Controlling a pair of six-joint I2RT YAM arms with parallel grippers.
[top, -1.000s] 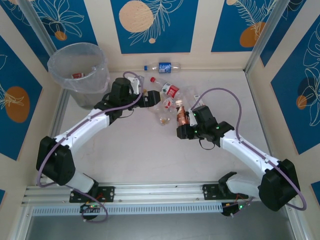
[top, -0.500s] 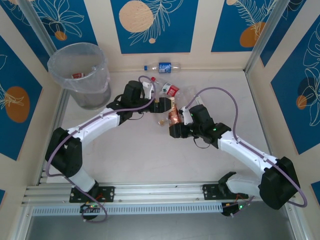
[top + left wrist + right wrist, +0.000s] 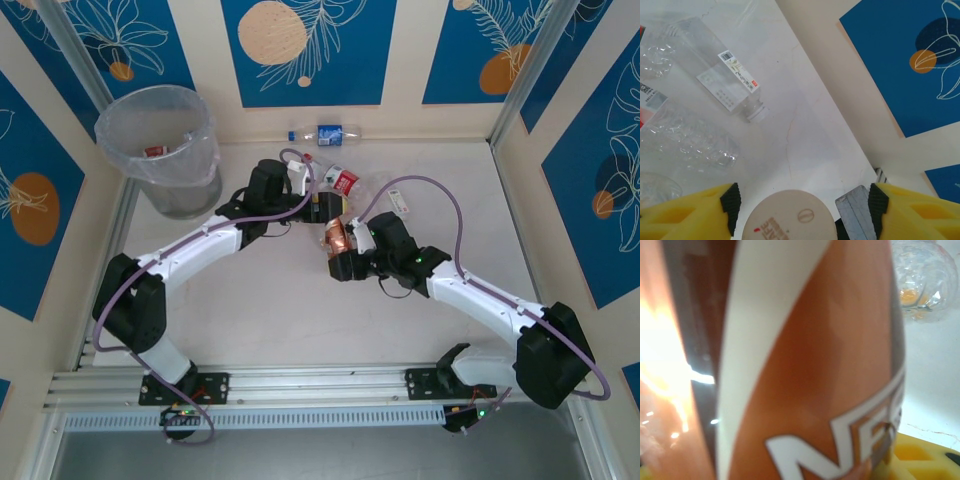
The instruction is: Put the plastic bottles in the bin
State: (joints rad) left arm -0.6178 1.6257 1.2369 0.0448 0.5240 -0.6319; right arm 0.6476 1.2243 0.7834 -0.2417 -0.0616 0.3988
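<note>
- Our left gripper (image 3: pixel 801 200) stands wide. Its yellow fingers (image 3: pixel 687 212) are spread to either side of a round beige cap (image 3: pixel 790 220) that sits between them, with a thin gap showing at the left pad.
- Our right gripper (image 3: pixel 342 252) is clamped on the orange-labelled bottle (image 3: pixel 805 365), which sits hard up against its wrist camera. One yellow finger shows at the lower right, beside the label.
- From above, that bottle is just beside the left gripper's tips, and the two grippers nearly meet over the white table (image 3: pixel 280 320).
- Ahead of the left fingers a clear bottle with a white label (image 3: pixel 725 75) lies on its side. Nearer to them lies a crushed clear bottle (image 3: pixel 690 140).
- A red-labelled bottle (image 3: pixel 342 181) lies just beyond the left gripper, and a blue-labelled bottle (image 3: pixel 327 132) lies farther on, against the back wall.
- The bin (image 3: pixel 180 185) stands well apart from both grippers, off the left gripper's outer side.
</note>
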